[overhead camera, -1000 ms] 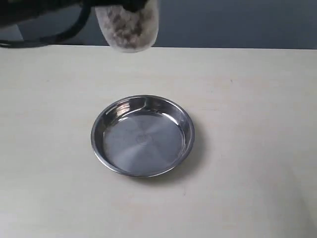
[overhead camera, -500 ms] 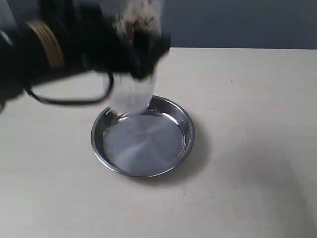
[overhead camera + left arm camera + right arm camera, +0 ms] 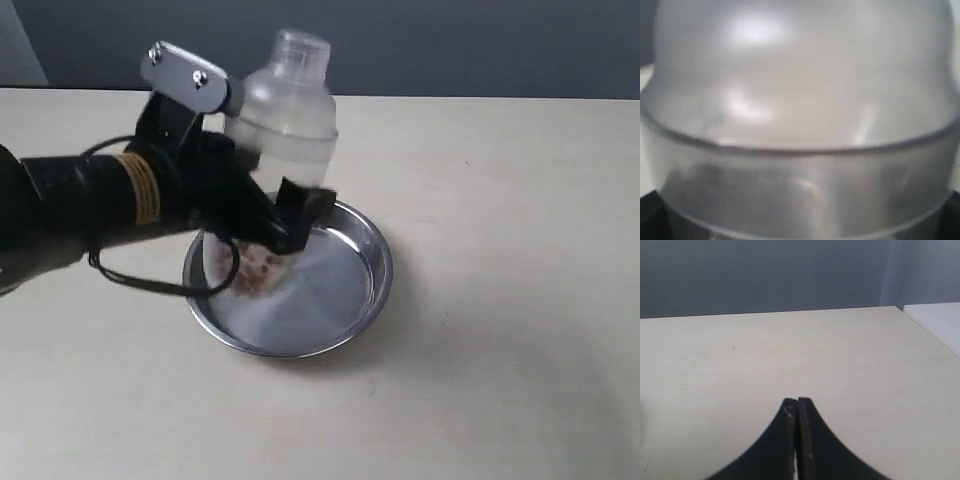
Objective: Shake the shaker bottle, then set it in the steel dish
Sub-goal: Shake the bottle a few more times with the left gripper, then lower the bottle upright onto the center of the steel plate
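The left claw (image 3: 278, 205) is clamped around the middle of the shaker bottle (image 3: 285, 120). One black finger (image 3: 303, 208) crosses the front of the body and the other is hidden behind it. The bottle stands nearly upright, leaning a little, with its clear cap (image 3: 301, 48) on top. Its lower end is over the left half of the steel dish (image 3: 377, 262). Brownish-pink grains (image 3: 255, 270) lie at the bottom of the bottle. I cannot tell whether the base touches the dish's floor, because the claw crosses in front.

The arm (image 3: 90, 200) reaches in from the dish's left side, and its black cable (image 3: 150, 284) hangs in a loop over the dish's left rim. In the left wrist view the frosted bottle (image 3: 800, 100) fills almost the whole picture, showing its domed shoulder and a seam line.

The dish sits on a pale table (image 3: 500, 360), and its right half is shiny. The right claw (image 3: 797, 404) has its two black fingers pressed together above the table (image 3: 790, 350); where it hangs relative to the dish cannot be told
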Robot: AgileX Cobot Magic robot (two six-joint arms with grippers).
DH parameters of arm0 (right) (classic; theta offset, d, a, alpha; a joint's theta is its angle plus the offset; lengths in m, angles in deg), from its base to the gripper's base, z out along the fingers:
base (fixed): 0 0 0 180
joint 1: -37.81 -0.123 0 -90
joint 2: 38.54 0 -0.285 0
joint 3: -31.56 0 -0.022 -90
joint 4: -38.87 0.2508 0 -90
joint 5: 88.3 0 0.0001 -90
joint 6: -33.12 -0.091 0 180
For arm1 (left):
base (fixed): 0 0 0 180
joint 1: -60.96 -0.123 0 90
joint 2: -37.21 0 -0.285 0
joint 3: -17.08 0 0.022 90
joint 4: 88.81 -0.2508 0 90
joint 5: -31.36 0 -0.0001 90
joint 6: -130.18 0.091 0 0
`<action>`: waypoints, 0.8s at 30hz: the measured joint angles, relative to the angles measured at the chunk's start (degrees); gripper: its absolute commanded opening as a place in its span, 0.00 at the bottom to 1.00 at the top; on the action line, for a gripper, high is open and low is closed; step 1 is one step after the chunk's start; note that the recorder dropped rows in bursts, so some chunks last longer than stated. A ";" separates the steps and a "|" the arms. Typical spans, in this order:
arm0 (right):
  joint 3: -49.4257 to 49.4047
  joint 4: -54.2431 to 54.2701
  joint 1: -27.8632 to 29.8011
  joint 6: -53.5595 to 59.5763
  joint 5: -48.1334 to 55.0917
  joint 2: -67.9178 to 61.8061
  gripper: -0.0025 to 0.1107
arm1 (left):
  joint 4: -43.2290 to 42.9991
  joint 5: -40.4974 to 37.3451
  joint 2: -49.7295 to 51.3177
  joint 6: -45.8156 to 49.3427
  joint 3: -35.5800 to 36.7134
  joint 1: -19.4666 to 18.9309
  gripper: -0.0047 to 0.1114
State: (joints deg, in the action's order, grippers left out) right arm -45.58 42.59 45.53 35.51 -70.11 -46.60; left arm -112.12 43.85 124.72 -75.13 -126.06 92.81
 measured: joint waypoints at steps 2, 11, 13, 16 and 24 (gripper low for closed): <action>0.00 0.00 0.00 0.00 0.00 0.00 0.01 | 0.87 9.11 -0.57 4.52 -2.60 -1.75 0.04; 0.00 0.00 0.00 0.00 0.00 0.00 0.01 | 9.95 23.17 10.93 7.76 -3.84 -6.07 0.04; 0.00 0.00 0.00 0.00 0.00 0.00 0.01 | 9.17 26.80 15.57 7.86 -3.08 -6.18 0.04; 0.00 0.00 0.00 0.00 0.00 0.00 0.01 | 7.68 33.67 20.83 7.26 -3.05 -6.18 0.04; 0.00 0.00 0.00 0.00 0.00 0.00 0.01 | 5.07 38.71 27.90 4.82 -3.05 -6.18 0.04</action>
State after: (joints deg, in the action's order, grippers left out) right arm -45.58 42.59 45.53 35.51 -70.11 -46.60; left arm -107.05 82.56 152.62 -70.31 -129.12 86.63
